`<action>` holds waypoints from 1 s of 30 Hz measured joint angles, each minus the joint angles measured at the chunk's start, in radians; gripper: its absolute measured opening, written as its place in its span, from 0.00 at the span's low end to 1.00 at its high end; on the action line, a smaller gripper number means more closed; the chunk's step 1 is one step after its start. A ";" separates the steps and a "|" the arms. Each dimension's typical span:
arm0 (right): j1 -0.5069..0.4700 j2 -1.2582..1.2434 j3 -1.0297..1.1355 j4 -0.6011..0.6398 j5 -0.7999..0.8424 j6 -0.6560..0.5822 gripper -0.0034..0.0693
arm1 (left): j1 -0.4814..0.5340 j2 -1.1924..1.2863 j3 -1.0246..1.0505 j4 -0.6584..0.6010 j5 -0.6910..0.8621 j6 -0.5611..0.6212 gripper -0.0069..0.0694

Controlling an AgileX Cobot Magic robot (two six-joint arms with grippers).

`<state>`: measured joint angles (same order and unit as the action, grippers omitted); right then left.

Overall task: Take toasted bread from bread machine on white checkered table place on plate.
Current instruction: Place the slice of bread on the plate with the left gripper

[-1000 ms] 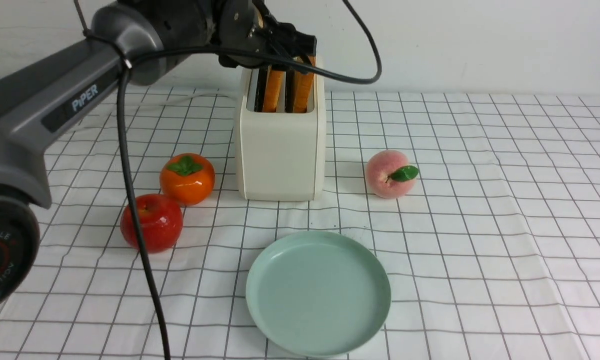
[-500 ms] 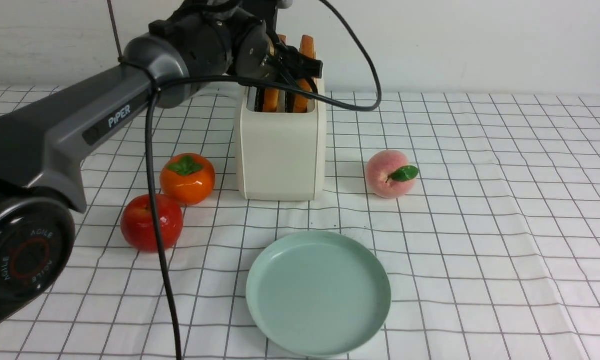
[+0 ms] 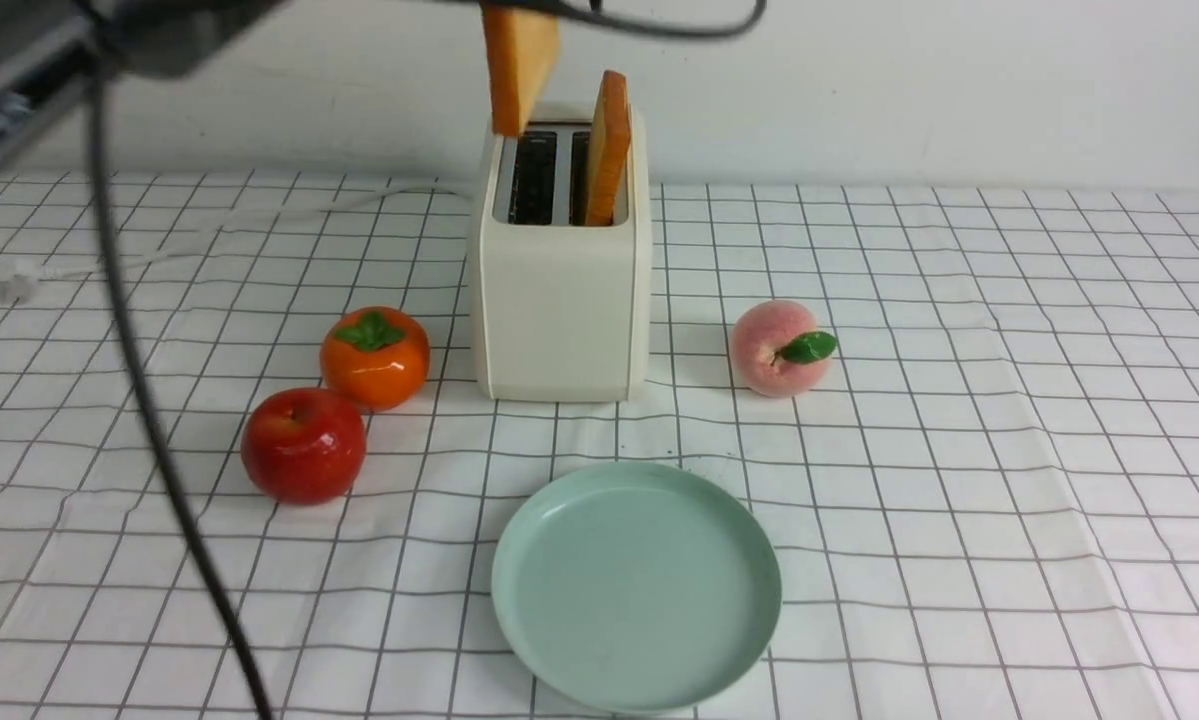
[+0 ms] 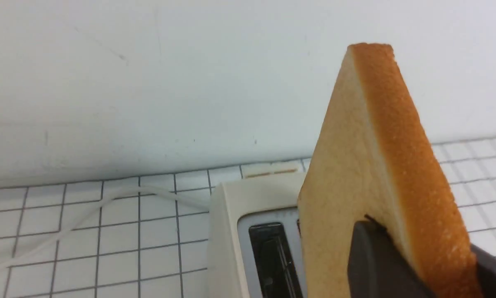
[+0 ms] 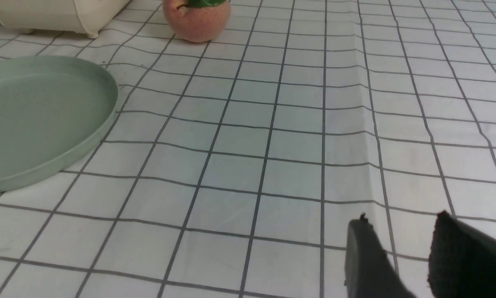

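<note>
left claw (image 4: 430, 265) clamps square golden toast (image 4: 355, 165); right claw (image 5: 413, 248) slightly apart.

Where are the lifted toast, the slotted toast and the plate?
lifted toast (image 3: 519, 65), front view, pale face.
slotted toast (image 3: 609, 150), front view, crust edge.
plate (image 3: 636, 590), front view, bare middle.

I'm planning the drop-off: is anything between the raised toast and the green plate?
Nothing visible. The raised slice, in the left gripper, hangs above the toaster; the plate lies bare, nearer the robot. The apple, persimmon and peach sit off to the sides.
</note>
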<state>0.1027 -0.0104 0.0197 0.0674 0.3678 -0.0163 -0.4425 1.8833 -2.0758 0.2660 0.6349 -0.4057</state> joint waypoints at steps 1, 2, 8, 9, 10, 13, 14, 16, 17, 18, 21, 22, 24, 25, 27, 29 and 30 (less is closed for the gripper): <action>0.000 0.000 0.000 0.000 0.000 0.000 0.38 | 0.000 -0.077 0.000 -0.058 0.077 0.030 0.23; 0.000 0.000 0.000 0.000 0.000 0.000 0.38 | 0.000 -0.132 0.001 -0.116 0.154 0.065 0.23; 0.000 0.000 0.000 0.000 0.000 0.000 0.38 | 0.000 -0.367 0.244 -0.493 0.328 0.273 0.23; 0.000 0.000 0.000 0.000 0.000 0.000 0.38 | 0.000 -0.397 0.314 -0.551 0.330 0.306 0.23; 0.000 0.000 0.000 0.000 0.000 0.000 0.38 | 0.000 -0.440 0.433 -0.640 0.321 0.349 0.23; 0.000 0.000 0.000 0.000 0.000 0.000 0.38 | -0.013 -0.510 0.718 -0.843 0.250 0.492 0.23; 0.000 0.000 0.000 0.000 0.000 0.000 0.38 | -0.027 -0.522 0.824 -0.925 0.203 0.569 0.23; 0.000 0.000 0.000 0.000 0.000 0.000 0.38 | -0.054 -0.525 0.954 -1.030 0.122 0.669 0.23; 0.000 0.000 0.000 0.000 0.000 0.000 0.38 | -0.080 -0.516 1.043 -1.164 0.044 0.788 0.23; 0.000 0.000 0.000 0.000 0.000 0.000 0.38 | -0.100 -0.503 1.097 -1.260 -0.019 0.877 0.23; 0.000 0.000 0.000 0.000 0.000 0.000 0.38 | -0.126 -0.447 1.164 -1.503 -0.162 1.129 0.23; 0.000 0.000 0.000 0.000 0.000 0.000 0.38 | -0.128 -0.420 1.168 -1.580 -0.197 1.207 0.23; 0.000 0.000 0.000 0.000 0.000 0.000 0.38 | -0.128 -0.394 1.168 -1.643 -0.226 1.268 0.23; 0.000 0.000 0.000 0.000 0.000 0.000 0.38 | -0.128 -0.361 1.168 -1.704 -0.257 1.326 0.23; 0.000 0.000 0.000 0.000 0.000 0.000 0.38 | -0.128 -0.329 1.168 -1.746 -0.281 1.367 0.23; 0.000 0.000 0.000 0.000 0.000 0.000 0.38 | -0.128 -0.312 1.170 -1.756 -0.287 1.385 0.23; 0.000 0.000 0.000 0.000 0.000 0.000 0.38 | -0.126 -0.310 1.170 -1.755 -0.287 1.387 0.23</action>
<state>0.1027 -0.0104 0.0197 0.0674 0.3678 -0.0163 -0.5688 1.5737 -0.9058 -1.4887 0.3481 0.9815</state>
